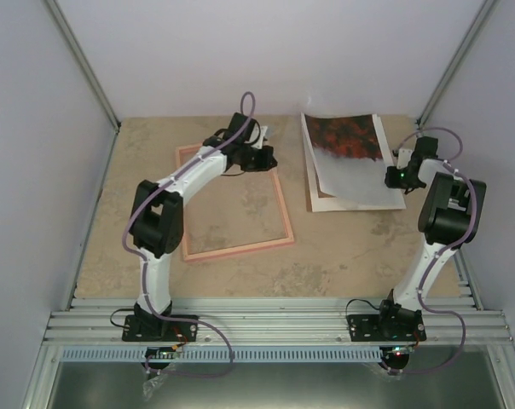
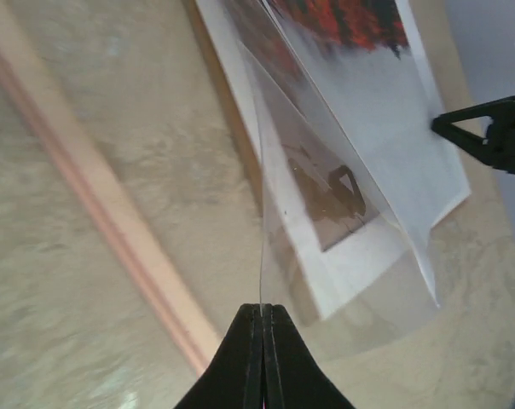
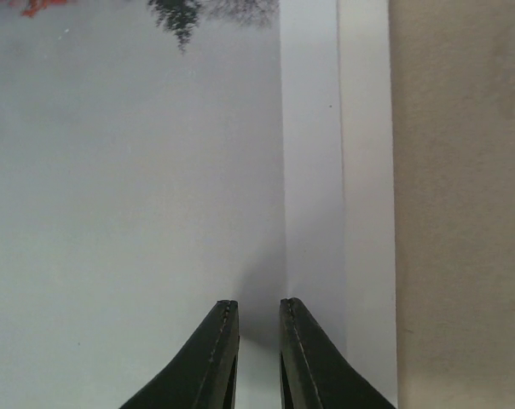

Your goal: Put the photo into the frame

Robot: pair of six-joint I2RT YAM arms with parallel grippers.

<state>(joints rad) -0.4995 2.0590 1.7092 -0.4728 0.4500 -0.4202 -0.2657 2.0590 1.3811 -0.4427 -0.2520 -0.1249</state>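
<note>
— Beige stone-look table (image 1: 351, 256), pale walls on three sides. What were the left fingers doing?

— The left gripper (image 2: 260, 307) was pressed together on the edge of a clear sheet (image 2: 360, 281), which rose from the tips and fanned out towards the far right.

— And around it?

— Just left of the tips ran one pink rail of the frame (image 2: 112, 204). It lay flat at left-centre of the table, and the left arm stretched over its far end.

— The right side?

— The right gripper (image 3: 259, 302) had its fingers a narrow gap apart, tips down at the right margin of the photo (image 3: 138, 170). Whether they touched the paper, I couldn't tell.

— Where was the photo?

— At the far right, print up and well apart from the frame. It rested on a white sheet (image 3: 364, 170) that showed past its right edge, and its left side curled upward.

— Anything between them?

— The clear sheet stood in that gap, and a brown board (image 2: 223, 111) edged the stack on the frame's side.
</note>
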